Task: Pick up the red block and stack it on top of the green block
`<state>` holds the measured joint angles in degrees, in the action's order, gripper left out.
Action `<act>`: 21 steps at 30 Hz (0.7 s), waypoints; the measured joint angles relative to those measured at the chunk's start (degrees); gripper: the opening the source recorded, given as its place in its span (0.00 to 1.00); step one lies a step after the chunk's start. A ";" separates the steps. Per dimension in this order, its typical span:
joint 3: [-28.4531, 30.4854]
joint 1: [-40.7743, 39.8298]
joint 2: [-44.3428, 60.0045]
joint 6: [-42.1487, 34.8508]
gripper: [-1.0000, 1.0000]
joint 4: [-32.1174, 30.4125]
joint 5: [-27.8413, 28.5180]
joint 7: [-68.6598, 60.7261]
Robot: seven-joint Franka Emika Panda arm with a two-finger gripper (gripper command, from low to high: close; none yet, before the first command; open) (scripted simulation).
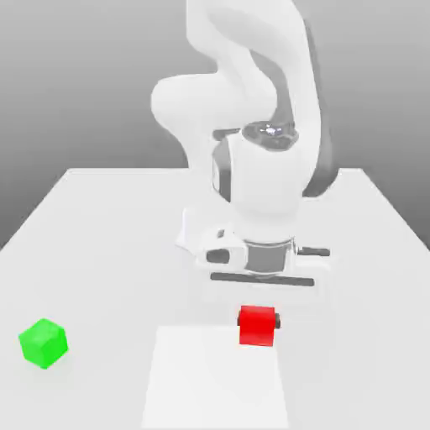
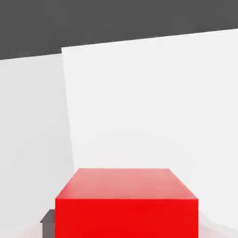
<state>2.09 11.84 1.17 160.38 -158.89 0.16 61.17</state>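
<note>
Gripper clamped on the red block; a dark fingertip shows at the cube's side. In the exterior view the block hangs over the table near the middle of its near edge, above a paler square patch. Whether it is lifted clear I cannot tell for sure. Green block sits alone, well apart, toward the near corner on the exterior view's left. Grasp done, I judge; carry across and placement on green both remain.
</note>
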 joint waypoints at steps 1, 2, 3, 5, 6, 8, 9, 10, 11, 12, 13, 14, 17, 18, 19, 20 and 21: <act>0.33 -0.02 -0.28 -0.55 0.00 0.03 0.05 1.17; 1.24 -0.31 -0.27 -1.14 0.00 0.38 0.26 3.60; 2.40 -1.41 -0.15 -1.69 0.00 0.83 0.46 6.36; 4.57 -5.53 0.19 -2.75 0.00 1.84 0.80 12.26; 5.54 -7.49 0.39 -3.31 0.00 2.43 0.90 15.56; 7.23 -10.76 0.80 -4.47 0.00 3.68 1.03 22.45; 8.08 -12.29 0.97 -5.01 0.00 4.30 1.01 25.85; 8.93 -13.81 1.13 -5.54 0.00 4.92 0.94 29.21; 9.78 -15.32 1.28 -6.04 0.00 5.52 0.85 32.53; 10.64 -16.80 1.41 -6.54 0.00 6.13 0.69 35.83; 11.50 -18.26 1.52 -7.02 0.00 6.73 0.50 39.11; 12.05 -20.02 1.61 -7.45 0.00 7.32 0.28 42.36; 14.59 -24.30 1.80 -8.73 0.00 9.09 -0.54 52.07; 15.73 -25.39 1.84 -9.12 0.00 9.67 -0.95 55.21; 16.58 -26.77 1.85 -9.49 0.00 10.25 -1.29 58.43; 17.41 -28.15 1.86 -9.83 0.00 10.83 -1.65 61.63; 18.08 -29.25 2.00 -9.98 0.00 11.38 -2.07 64.47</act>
<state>20.17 -17.40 3.16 150.40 -147.52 -1.91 125.64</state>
